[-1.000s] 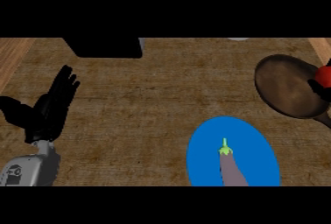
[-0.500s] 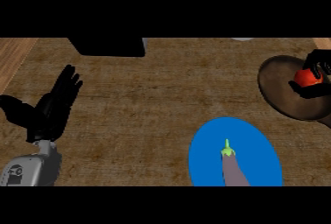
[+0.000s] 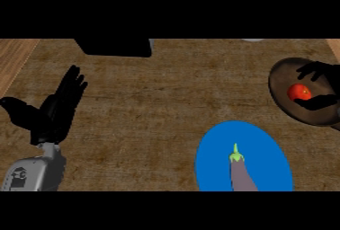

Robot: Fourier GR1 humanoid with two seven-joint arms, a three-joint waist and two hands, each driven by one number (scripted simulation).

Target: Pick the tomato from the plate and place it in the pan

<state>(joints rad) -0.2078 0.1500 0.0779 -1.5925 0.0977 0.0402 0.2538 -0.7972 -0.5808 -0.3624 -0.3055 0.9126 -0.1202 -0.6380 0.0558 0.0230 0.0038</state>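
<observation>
The tomato sits on the inner floor of the dark round pan at the right edge of the head view, well away from the blue plate. It is a small red ball with a faint green spot on its upper side; being round, it shows no clear long axis and does not point any way that can be read.

The right hand comes in from the right edge over the pan. Its fingers arch above the tomato and its thumb lies just below it, but the hand is open and has released it. The tomato touches the pan's floor.

The blue plate lies on the brown table below and left of the pan, near but apart from it. On it lies a purple eggplant with its green stem end pointing away from the robot, its long axis running almost straight up the view; its lower end is cut off by the view's lower edge.

The left hand rests at the left side, released, fingers straight and pointing up, thumb spread to the left, above its grey forearm.

A black object stands at the table's far edge.
</observation>
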